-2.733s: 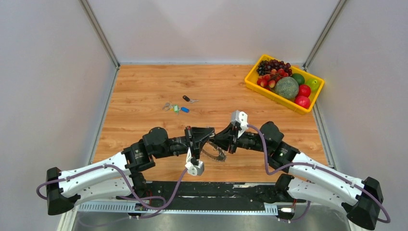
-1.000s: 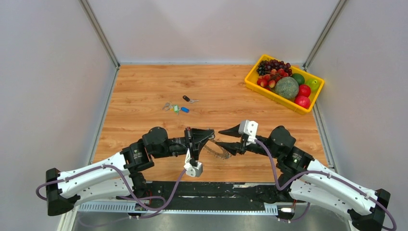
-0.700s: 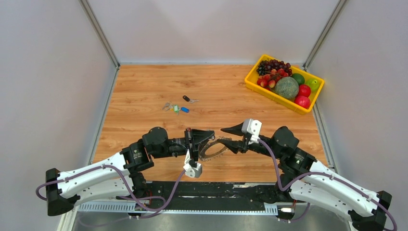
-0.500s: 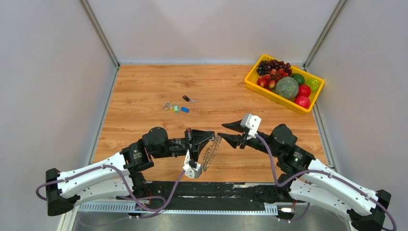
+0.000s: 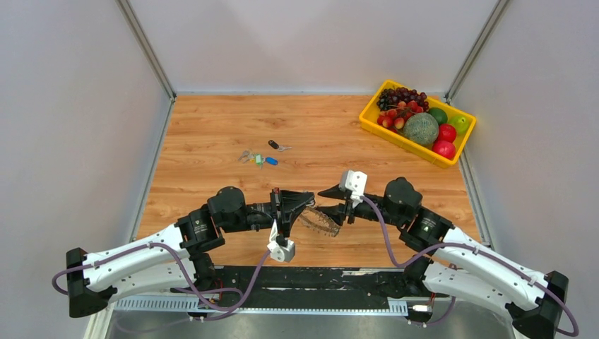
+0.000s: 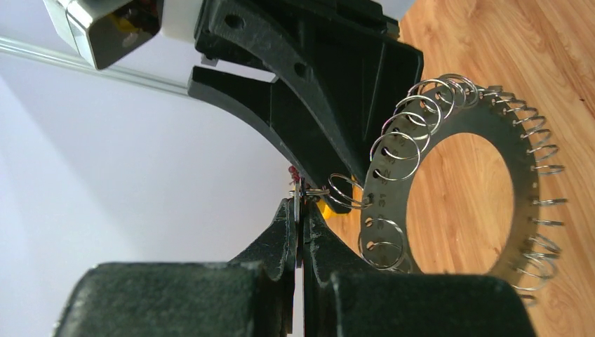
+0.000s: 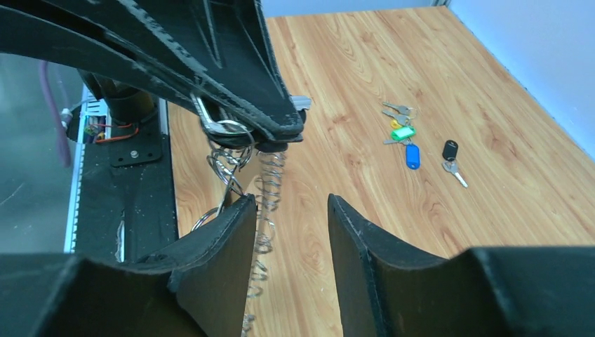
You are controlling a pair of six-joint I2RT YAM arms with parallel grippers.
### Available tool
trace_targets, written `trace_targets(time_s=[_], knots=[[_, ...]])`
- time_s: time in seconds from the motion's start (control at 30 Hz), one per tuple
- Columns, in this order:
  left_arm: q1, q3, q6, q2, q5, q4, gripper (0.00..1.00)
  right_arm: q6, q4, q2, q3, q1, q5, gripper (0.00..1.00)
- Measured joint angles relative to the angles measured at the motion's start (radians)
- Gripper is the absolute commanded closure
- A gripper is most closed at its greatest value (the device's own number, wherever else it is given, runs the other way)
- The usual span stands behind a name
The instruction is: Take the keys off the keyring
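Observation:
The keyring (image 5: 319, 220), a flat grey ring plate (image 6: 382, 189) rimmed with small wire loops, hangs above the near table between the two arms. My left gripper (image 6: 299, 207) is shut on a thin silver key (image 7: 210, 121), which a small split ring joins to the plate's rim. My right gripper (image 7: 290, 203) is open. The ring's looped rim (image 7: 270, 175) runs edge-on just outside its fingers, close to the left finger (image 7: 224, 246). In the top view the two grippers (image 5: 309, 201) (image 5: 332, 203) nearly meet tip to tip.
Loose keys lie on the table further back: a bunch with green and blue tags (image 5: 256, 158) and a black-headed key (image 5: 277, 146). A yellow basket (image 5: 367, 116) of fruit stands at the back right. Walls close in both sides.
The right gripper has moved left, back to the ring, its jaws still open. The ring swung up on edge in the left gripper's hold and has dropped back to a flatter tilt.

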Motion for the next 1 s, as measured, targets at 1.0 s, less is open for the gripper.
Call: trace_targets(time_s=[1.0], knots=[[0.0, 0.0, 0.001, 0.0, -0.021, 0.0, 1.0, 0.072, -0.034, -0.002, 0.039, 0.0, -0.117, 0.8]])
